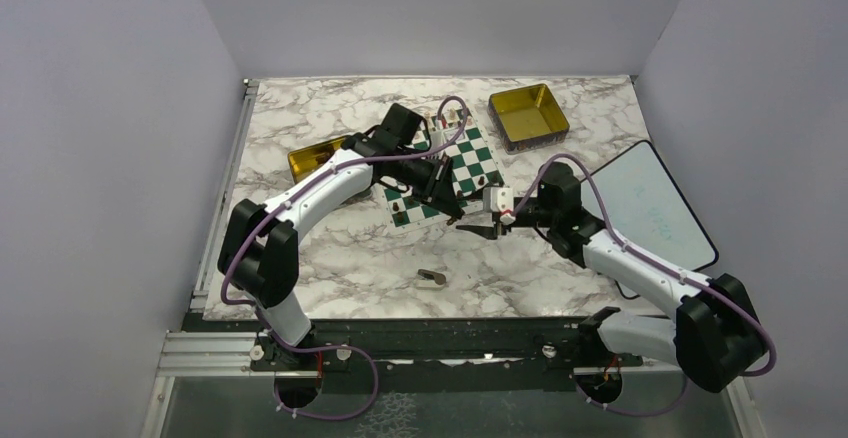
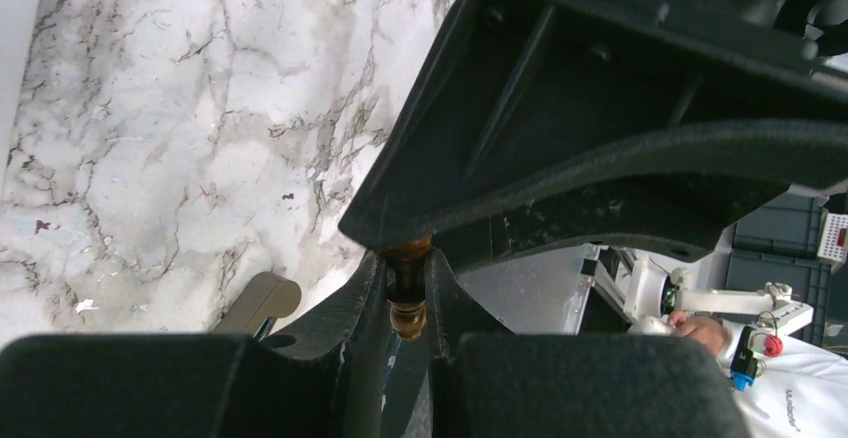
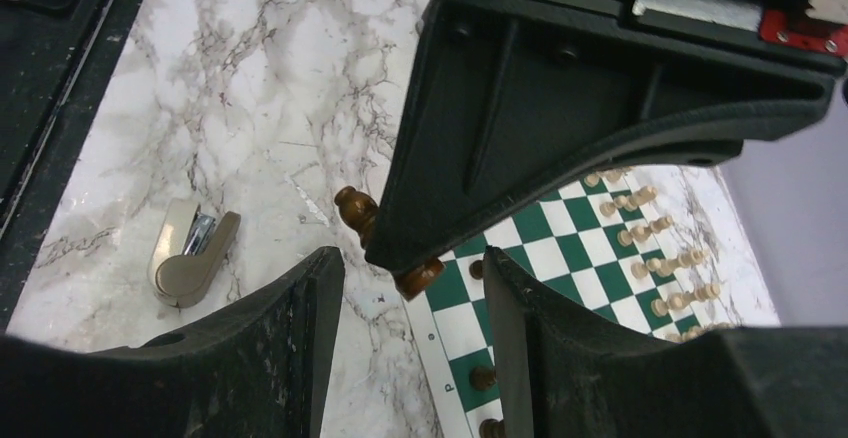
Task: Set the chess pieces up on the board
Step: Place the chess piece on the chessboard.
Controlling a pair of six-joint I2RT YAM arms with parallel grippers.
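1 glossy brown chess piece [image 2: 408,303] inside clenched left gripper [image 2: 405,270]; right gripper [image 1: 480,226] agape.

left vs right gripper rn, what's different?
Left gripper is shut on a dark chess piece; right gripper is empty, jaws apart. Left hangs over the board; right sits at its edge, near the held piece. Both are black.

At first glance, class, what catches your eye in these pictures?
Two robot arms meet over a green-and-white chessboard at mid-table. The left gripper pinches a dark brown chess piece, and the right gripper hangs open near the same piece. A gold tin sits beyond the board.
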